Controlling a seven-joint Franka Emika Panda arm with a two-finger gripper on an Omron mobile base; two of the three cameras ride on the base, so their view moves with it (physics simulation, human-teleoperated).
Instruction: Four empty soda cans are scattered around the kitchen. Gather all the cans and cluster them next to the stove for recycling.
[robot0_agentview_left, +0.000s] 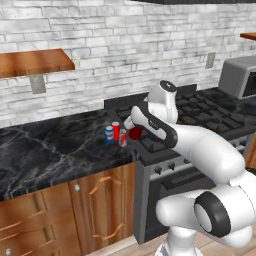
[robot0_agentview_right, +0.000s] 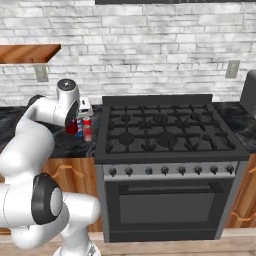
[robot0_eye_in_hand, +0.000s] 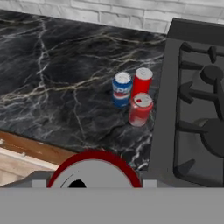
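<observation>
You have a red cylindrical soda can with a silver top (robot0_eye_in_hand: 93, 171) clamped in the end effector (robot0_agentview_left: 134, 131), held above the black marble tabletop (robot0_agentview_left: 55, 145) right at the left edge of the black gas stove with cast-iron grates (robot0_agentview_right: 167, 132). In the hand view the held can's rim sits at the bottom (its lower body is hidden). Three more cans stand upright in a tight cluster on the tabletop just beside the stove: a blue and white can (robot0_eye_in_hand: 122, 89) on the left, a plain red can (robot0_eye_in_hand: 142, 81) touching it on the right, and a red can with pale label marks (robot0_eye_in_hand: 140, 109) just in front of those two. From the left base view the cluster sits just left of the held can.
</observation>
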